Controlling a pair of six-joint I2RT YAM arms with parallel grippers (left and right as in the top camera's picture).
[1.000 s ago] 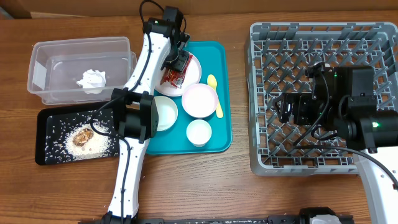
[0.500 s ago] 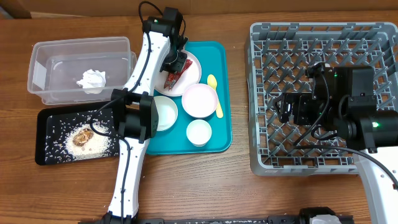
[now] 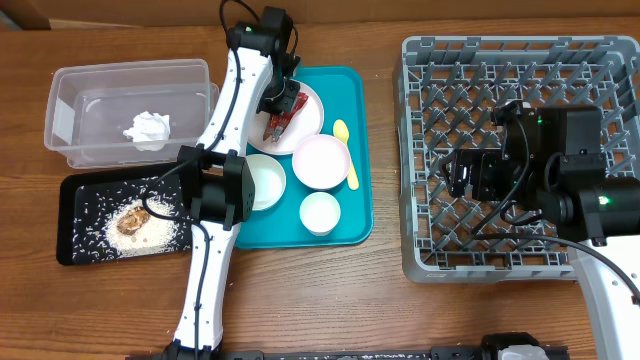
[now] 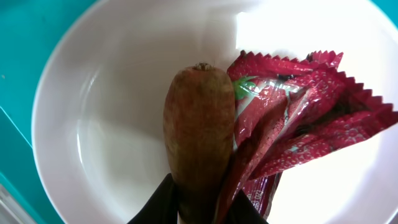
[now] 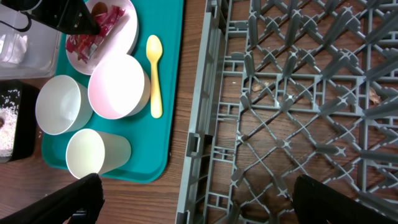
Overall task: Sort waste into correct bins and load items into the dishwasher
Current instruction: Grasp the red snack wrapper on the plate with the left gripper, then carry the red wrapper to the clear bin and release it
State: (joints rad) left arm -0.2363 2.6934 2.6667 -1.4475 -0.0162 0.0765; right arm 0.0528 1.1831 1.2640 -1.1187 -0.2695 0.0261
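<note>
My left pincer (image 4: 198, 210) is clamped on an orange-brown stick (image 4: 199, 124), held over the white plate (image 4: 106, 124) at the far end of the teal tray (image 3: 352, 215). A red wrapper (image 4: 298, 134) is pressed against the stick, and I cannot tell whether it is gripped too. My right pincer (image 5: 214, 199) has its fingers wide apart over the tray-side edge of the grey rack (image 3: 520, 60), which sits right of the tray on the table (image 3: 330, 300). Left of the tray, a napkin (image 3: 148, 127) lies in the clear tub (image 3: 70, 90).

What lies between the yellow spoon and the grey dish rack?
From spoon to dish rack: only bare teal tray and its rim, then a strip of bare table. The right wrist view shows it.
</note>
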